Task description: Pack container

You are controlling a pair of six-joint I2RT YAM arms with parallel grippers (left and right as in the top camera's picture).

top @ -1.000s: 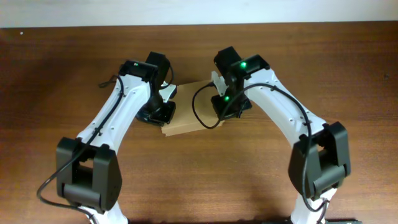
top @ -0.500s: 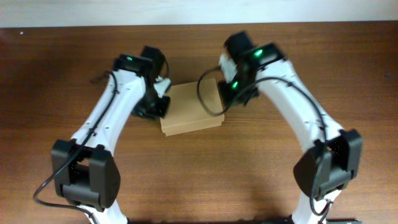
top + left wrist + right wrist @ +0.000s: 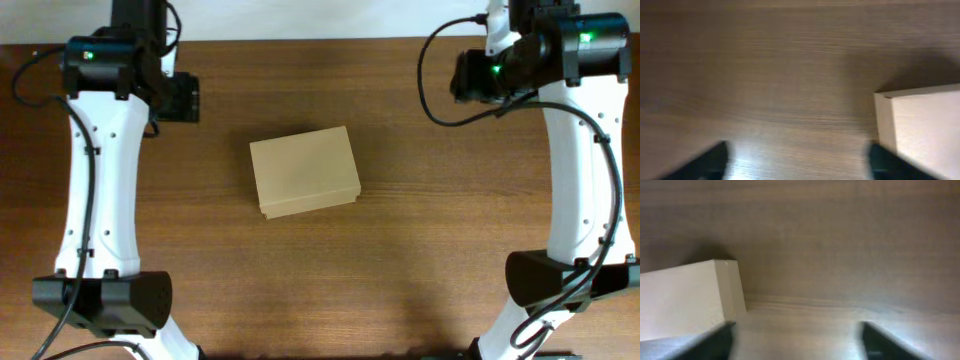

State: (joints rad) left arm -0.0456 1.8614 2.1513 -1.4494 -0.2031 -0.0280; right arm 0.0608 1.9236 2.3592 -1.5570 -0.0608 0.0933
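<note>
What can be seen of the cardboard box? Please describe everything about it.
The cardboard box is small, plain tan and rectangular, seemingly of thin card. Its lid is shut and its top is bare. It lies flat near the middle of the wooden table, slightly turned. Only the table touches it.

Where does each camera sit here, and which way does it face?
Overhead: above the table, facing straight down; box central, left arm and right arm beside it.
Left wrist: on left arm, facing down; box at right, left gripper at bottom.
Right wrist: on right arm, facing down; box at left, right gripper at bottom.
Shared: the box.
</note>
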